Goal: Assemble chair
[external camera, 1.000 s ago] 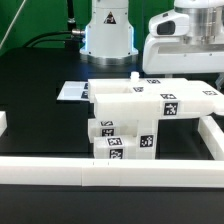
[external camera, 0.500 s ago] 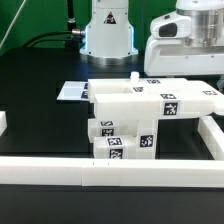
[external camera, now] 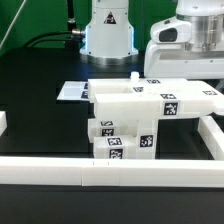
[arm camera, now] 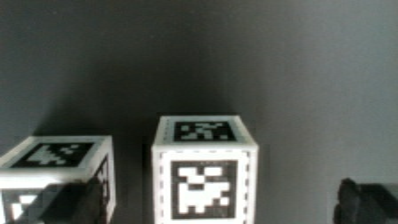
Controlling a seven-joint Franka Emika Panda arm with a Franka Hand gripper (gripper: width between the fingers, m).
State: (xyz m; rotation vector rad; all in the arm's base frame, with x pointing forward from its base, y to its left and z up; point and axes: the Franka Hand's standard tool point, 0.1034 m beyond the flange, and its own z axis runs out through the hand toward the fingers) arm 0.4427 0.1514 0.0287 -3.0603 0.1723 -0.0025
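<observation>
Robotics lab bench, matte black tabletop (external camera: 40, 110), white robot arm base (external camera: 108, 32), dark cables (external camera: 42, 41), long white border rails (external camera: 100, 172), flat white marker board (external camera: 72, 92), tag-covered white plastic chair parts (external camera: 150, 100).

I see the chair (external camera: 140, 115) as a white blocky stack on the black counter (external camera: 40, 110). Its flat slab (external camera: 165, 94) lies level on top, with tagged lower blocks (external camera: 118, 138) beneath. My wrist view shows a tagged block (arm camera: 206, 165) upright and a second block (arm camera: 54, 172) just beside it, not touching.
</observation>
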